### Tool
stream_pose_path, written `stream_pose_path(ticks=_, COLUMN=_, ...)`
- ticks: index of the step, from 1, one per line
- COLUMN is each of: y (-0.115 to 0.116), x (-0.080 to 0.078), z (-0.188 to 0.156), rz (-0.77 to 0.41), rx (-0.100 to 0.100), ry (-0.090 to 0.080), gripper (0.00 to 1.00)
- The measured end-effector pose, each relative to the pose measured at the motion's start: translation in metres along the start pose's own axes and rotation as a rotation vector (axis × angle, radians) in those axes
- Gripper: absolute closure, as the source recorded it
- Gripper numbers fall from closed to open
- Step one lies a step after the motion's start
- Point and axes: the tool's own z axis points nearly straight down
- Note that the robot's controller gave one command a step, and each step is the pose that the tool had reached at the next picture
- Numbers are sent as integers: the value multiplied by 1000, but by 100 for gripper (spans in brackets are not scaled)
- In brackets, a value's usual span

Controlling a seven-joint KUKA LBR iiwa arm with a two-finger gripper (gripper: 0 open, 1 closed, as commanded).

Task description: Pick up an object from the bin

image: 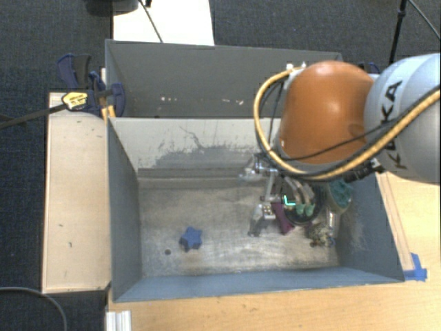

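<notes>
My gripper (265,211) hangs low over the right part of the bin floor, under the arm's orange cover. Under it, between its two metal fingers, lies a dark purple piece (283,222). A teal rounded thing (340,194) sits just behind it by the right wall. Parts of these are hidden by the arm. A small blue star-like block (191,238) lies alone on the floor at the front left, well away from the gripper.
The arm with its orange cover and looping cables reaches in from the right and covers the bin's back right corner. The bin's sloping walls close in tight on the gripper's right side.
</notes>
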Motion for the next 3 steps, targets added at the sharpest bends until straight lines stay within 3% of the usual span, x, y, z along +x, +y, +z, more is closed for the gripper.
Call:
stream_pose_path(ticks=1, y=50, x=31, z=102, rz=77, rx=0, ry=4, gripper=0)
stream_pose_path(ticks=2, y=72, x=16, z=169, rz=-78, rx=-1, ry=-7, gripper=0)
stream_pose_path(ticks=3, y=72, x=14, z=167, rz=-71, rx=-2, ry=-11, gripper=100)
